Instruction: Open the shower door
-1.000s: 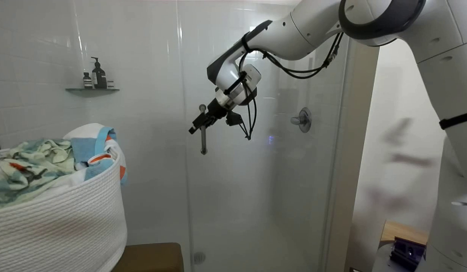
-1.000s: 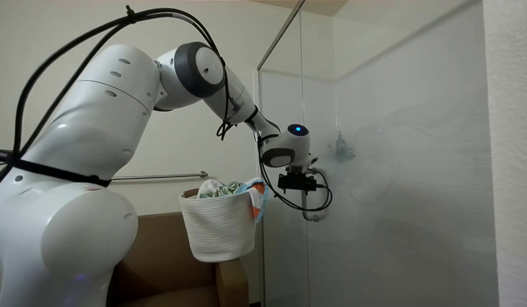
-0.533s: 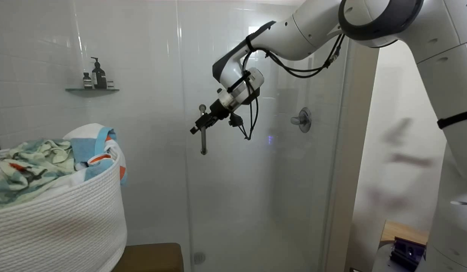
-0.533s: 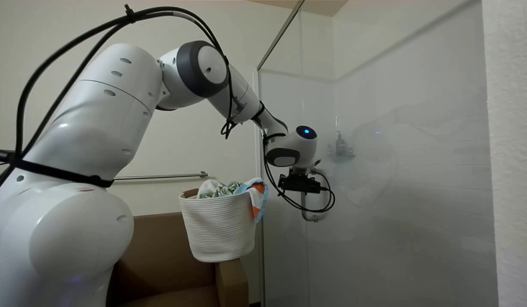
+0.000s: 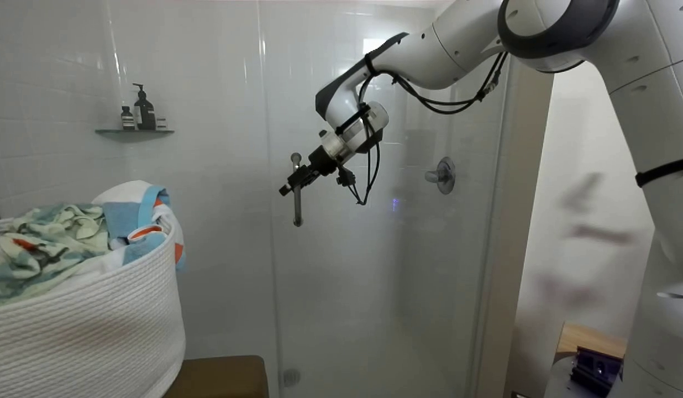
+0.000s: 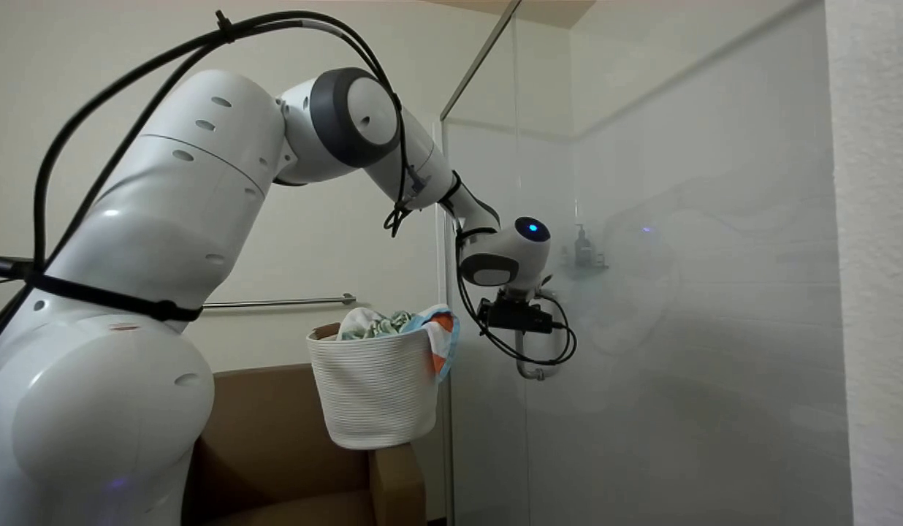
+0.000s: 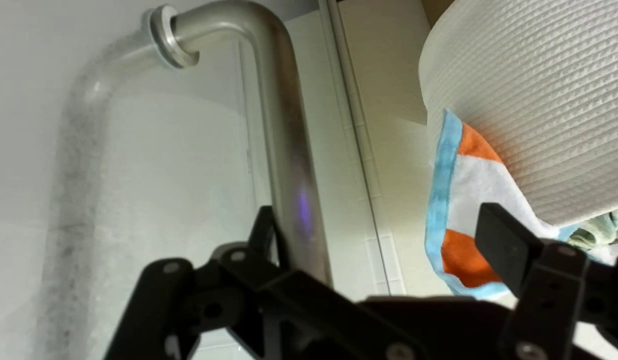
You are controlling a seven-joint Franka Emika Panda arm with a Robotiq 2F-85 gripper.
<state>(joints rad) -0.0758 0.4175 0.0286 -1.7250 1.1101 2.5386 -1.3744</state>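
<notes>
The shower door (image 5: 369, 287) is a clear glass panel, right of the glass seam in an exterior view; it also shows in an exterior view (image 6: 678, 416). It looks in line with the fixed panel (image 5: 220, 287). Its silver bar handle (image 5: 298, 207) stands upright at mid height and shows large in the wrist view (image 7: 289, 125). My gripper (image 5: 290, 185) is at the handle's upper half. In the wrist view my gripper (image 7: 381, 235) has its fingers wide apart. The bar lies between them, close against the left finger and well away from the right one. Its lower part is hidden behind the finger.
A white woven basket (image 5: 126, 326) with towels stands left of the handle, on a brown armchair (image 6: 276, 438). A towel corner (image 7: 469, 210) hangs behind the right finger. A corner shelf (image 5: 135, 131) with bottles and a shower valve (image 5: 445, 176) are behind the glass.
My arm and wrist have shifted a little to the right in both exterior views, and the wrist has tilted slightly. The fingertips stay at the handle. The door and handle have not visibly moved.
</notes>
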